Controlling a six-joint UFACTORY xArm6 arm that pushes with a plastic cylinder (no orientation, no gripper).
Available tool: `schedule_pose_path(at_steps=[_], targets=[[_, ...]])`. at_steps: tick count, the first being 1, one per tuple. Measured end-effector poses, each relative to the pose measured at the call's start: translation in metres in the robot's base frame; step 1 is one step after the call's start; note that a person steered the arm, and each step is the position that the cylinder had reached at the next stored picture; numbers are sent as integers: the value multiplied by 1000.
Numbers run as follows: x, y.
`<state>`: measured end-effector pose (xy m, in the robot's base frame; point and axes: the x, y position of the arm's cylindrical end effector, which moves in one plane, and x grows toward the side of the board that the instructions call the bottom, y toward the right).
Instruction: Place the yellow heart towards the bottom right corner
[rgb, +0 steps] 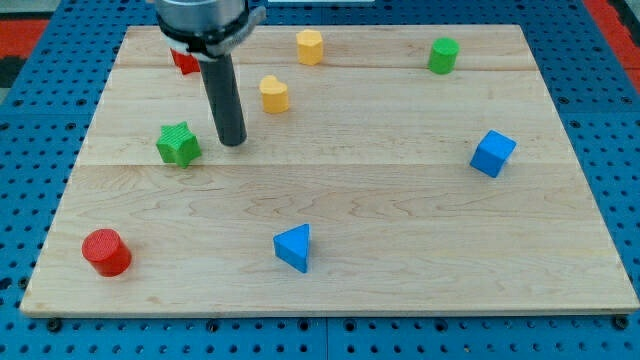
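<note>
My tip rests on the wooden board in its upper left part; the arm carries no pincer, only a straight dark rod, so there is nothing to open, close or grip. The yellow heart lies just beside the tip at about one o'clock from it, apart from the rod with a narrow strip of bare wood between them. At about nine o'clock from the tip, also near, sits the green star. A red block, its shape mostly hidden behind the rod's housing, shows at about eleven o'clock from the tip, near the board's top edge. A yellow hexagonal block stands at about one o'clock from the heart, close to the top edge, and a green cylinder lies farther toward the view's right along that same edge. The blue cube sits well apart at the view's right, around four o'clock from the heart. The blue triangle lies near the bottom edge, roughly six o'clock from the heart, and the red cylinder occupies the bottom left corner.
</note>
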<state>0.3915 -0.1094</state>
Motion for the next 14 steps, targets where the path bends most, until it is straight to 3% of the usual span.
schedule_pose_path(at_steps=[2,3,4,5,6,7,8,10,12,13,14], targets=[[-47,24],[-49,25],[-74,-14],[-60,84],[-30,144],[-55,140],[-31,187],[82,196],[27,191],[34,206],[67,247]])
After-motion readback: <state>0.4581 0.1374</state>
